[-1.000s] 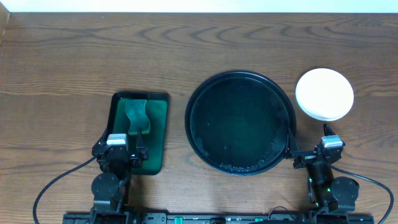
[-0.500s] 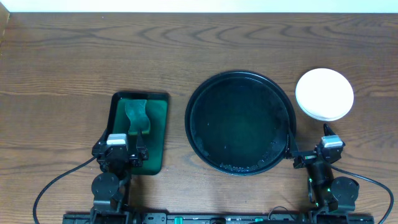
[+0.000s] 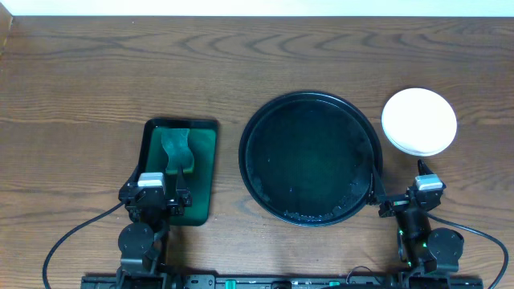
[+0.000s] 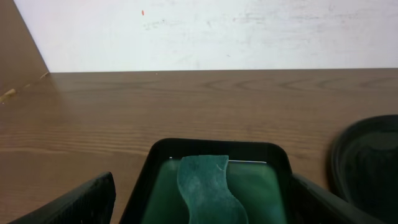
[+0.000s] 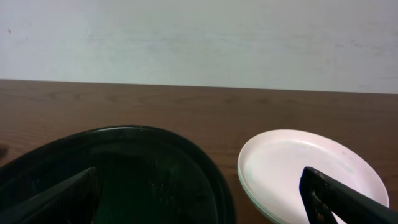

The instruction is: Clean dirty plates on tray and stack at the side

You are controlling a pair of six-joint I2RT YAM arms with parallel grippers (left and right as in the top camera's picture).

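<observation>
Five entries. Left gripper (image 3: 157, 197): spread, empty, parked over the near end of the small green tray (image 3: 206, 164). Teal sponge: lying in that tray, seemingly finished with. Black tray (image 3: 309, 158): centre, bare. Right gripper (image 3: 400, 199): spread, empty. White plates (image 3: 418, 121): stacked on the surface, far right, job apparently done.

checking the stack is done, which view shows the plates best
Right wrist: its low angle shows the plates with layered rims beside the tray. Overhead shows them as one white disc; left wrist misses them.
</observation>
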